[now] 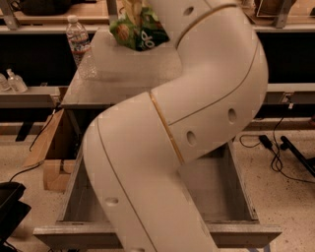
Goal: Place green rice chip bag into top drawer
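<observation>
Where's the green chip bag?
The green rice chip bag is at the top of the camera view, just below the gripper, over the table, right of the water bottle.

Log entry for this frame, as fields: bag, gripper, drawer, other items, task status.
bag: green rice chip bag at the far end of the grey table; cannot tell whether it rests on it
gripper: gripper at the top edge of the view, directly above the bag
arm: arm fills the middle of the view
drawer: top drawer pulled open in front of the table, bag not inside
other: water bottle upright near the table's left edge
status: placement not yet done
</observation>
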Controlling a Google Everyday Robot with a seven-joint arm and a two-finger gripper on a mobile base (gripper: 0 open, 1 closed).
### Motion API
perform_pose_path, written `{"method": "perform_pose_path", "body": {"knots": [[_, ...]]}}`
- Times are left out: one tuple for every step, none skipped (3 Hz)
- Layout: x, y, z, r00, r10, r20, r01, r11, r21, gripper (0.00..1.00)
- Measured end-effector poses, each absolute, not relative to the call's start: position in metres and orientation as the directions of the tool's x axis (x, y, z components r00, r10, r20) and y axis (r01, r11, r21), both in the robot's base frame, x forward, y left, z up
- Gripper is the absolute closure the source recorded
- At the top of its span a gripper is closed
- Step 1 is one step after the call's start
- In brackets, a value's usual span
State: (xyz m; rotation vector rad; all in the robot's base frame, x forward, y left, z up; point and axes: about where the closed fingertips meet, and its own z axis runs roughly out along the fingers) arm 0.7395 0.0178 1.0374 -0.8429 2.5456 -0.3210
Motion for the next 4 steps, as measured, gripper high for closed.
{"method": "perform_pose_path", "body": {"knots": [[0.714,0.024,1.060,-0.775,-0.510,-0.374,-0.427,0.858,-0.285,1.00],[0.695,0.021,1.056,-0.822,-0.445,-0.355,-0.387,0.894,-0.224,1.00],[0.703,0.022,1.053,-0.816,-0.440,-0.374,-0.382,0.897,-0.221,1.00],[0.711,0.021,1.047,-0.809,-0.437,-0.393,-0.385,0.900,-0.206,1.00]]}}
